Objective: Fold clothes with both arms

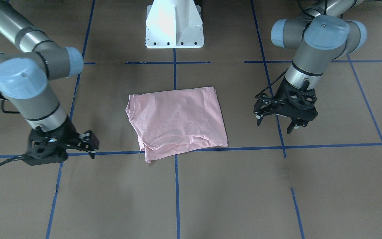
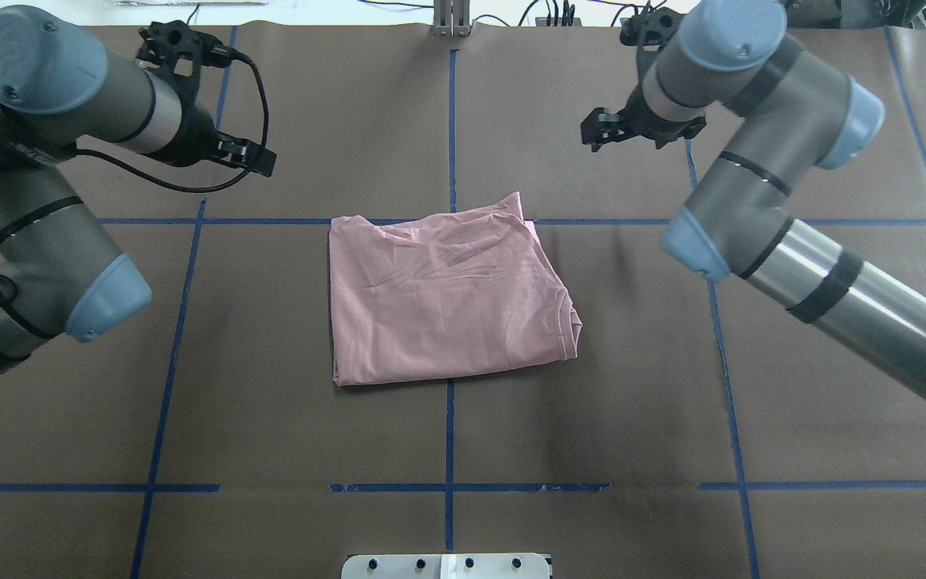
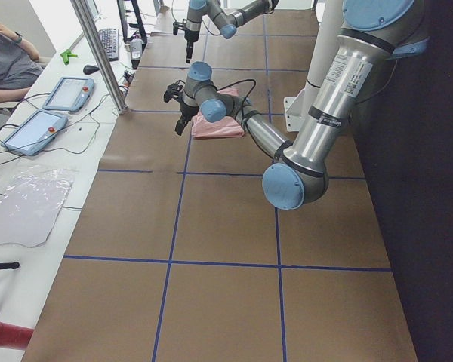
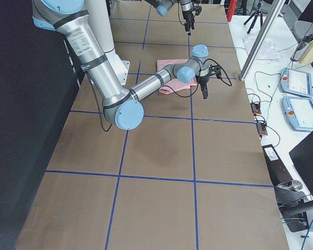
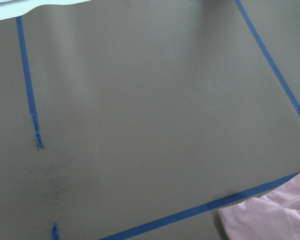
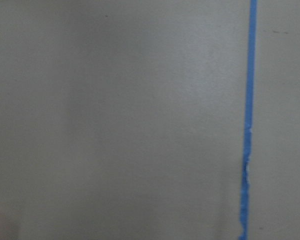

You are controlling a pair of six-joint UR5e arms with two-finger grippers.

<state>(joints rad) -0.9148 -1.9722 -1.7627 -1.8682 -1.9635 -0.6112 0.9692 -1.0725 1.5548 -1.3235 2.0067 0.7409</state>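
Left gripper [image 1: 275, 126] hangs pointing down, fingers spread wide apart. Right gripper [image 1: 91, 144] is tilted inward, and it's open.

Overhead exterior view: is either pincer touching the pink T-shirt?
No, the left pincer and the right pincer both hover over bare brown table, each clear of the folded T-shirt.

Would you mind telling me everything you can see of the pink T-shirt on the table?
The T-shirt is pale pink, seemingly of thin, soft fabric, and folded into a rough rectangle of several lightly creased layers. Its neckline shows at the edge toward the robot's right; no print is visible. It lies flat in the middle of the brown table, covering part of a blue tape line. Neither the left gripper nor the right gripper touches it.
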